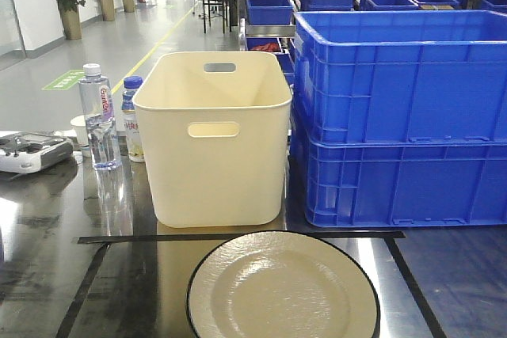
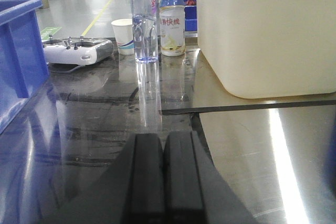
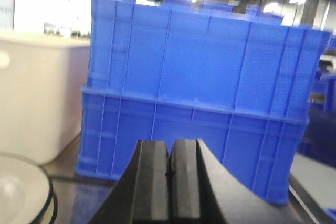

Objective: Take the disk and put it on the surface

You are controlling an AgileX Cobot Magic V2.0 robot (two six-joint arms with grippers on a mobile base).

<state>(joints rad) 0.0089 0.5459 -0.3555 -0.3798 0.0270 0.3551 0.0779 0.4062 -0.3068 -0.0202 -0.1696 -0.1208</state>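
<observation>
Plate-like disk (image 1: pixel 283 288), cream with a black rim, sits closest in the front view, flat on the dark glossy surface (image 1: pixel 47 275) inside the black tape lines (image 1: pixel 238 237); cream bin (image 1: pixel 214 136) is just behind it, stacked blue crates (image 1: pixel 400 116) to its right, two bottles (image 1: pixel 101 116) off to the left. No arm shows in this view. Left wrist view: left gripper (image 2: pixel 164 177) fingers pressed together, holding nothing, well above the tabletop, bin ahead on the right, disk out of frame. Right wrist view: right gripper (image 3: pixel 169 182) also closed and empty, facing the crates, disk edge (image 3: pixel 23 192) at lower left. Judgement: grab not started, approach phase. Next move needs one arm to open, drop to the rim and pinch the edge, since a flat disk gives no other hold.
</observation>
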